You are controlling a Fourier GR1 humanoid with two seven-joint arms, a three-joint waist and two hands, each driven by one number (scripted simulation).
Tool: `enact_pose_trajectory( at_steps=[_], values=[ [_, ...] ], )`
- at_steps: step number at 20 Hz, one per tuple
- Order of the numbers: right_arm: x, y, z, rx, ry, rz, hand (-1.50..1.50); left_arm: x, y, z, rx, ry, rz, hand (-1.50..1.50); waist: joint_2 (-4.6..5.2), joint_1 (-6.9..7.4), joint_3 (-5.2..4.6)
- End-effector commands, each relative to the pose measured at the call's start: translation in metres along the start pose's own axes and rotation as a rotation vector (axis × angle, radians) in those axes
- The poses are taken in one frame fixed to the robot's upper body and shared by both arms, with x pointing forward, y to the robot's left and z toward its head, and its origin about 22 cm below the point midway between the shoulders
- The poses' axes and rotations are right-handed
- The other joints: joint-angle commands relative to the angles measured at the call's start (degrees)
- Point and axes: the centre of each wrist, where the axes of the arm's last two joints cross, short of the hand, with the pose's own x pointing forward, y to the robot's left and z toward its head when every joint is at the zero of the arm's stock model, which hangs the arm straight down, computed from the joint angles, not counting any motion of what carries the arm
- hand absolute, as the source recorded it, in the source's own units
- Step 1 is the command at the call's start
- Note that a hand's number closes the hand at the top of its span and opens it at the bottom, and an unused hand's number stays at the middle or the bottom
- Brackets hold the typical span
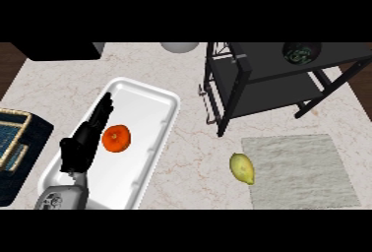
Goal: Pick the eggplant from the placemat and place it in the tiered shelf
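The pale marbled counter fills most of the frame. At the upper right stands the black tiered shelf, its 2 dark levels seen from above, with a dark round eggplant lying on the top level near its middle (it is not on the placemat). Left of centre lies a long white tray, tilted so it runs from the lower left toward the upper middle. At the lower right is the grey placemat, a plain rectangle with nothing resting on its surface. At the left edge sits a dark blue box holding a tan frame. A black block fills the upper left corner, and a pale round object shows at the top centre, cut by the edge.

The left hand comes in from the lower left on its grey forearm and lies over the tray's left side, fingers straight and extended toward the top, holding nothing. An orange round fruit sits in the tray just beside that hand. A yellow-green lemon-like fruit lies on the counter, touching the placemat's left edge.
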Motion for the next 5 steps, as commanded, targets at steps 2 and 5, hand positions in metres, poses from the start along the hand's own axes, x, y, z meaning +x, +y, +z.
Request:
enact_pose_trajectory(
  at_steps=[2, 5],
  values=[
    [-0.027, -0.067, -0.006, 0.074, -0.001, 0.071, -1.50, -0.007, -0.005, 0.010, 0.011, -0.009, 0.007, 0.00, 0.16, 0.21, 0.00],
    [-0.050, -0.114, -0.014, 0.076, 0.023, 0.041, -1.50, 0.010, -0.005, 0.008, -0.010, -0.001, 0.004, 0.00, 0.08, 0.20, 0.05]
  ],
)
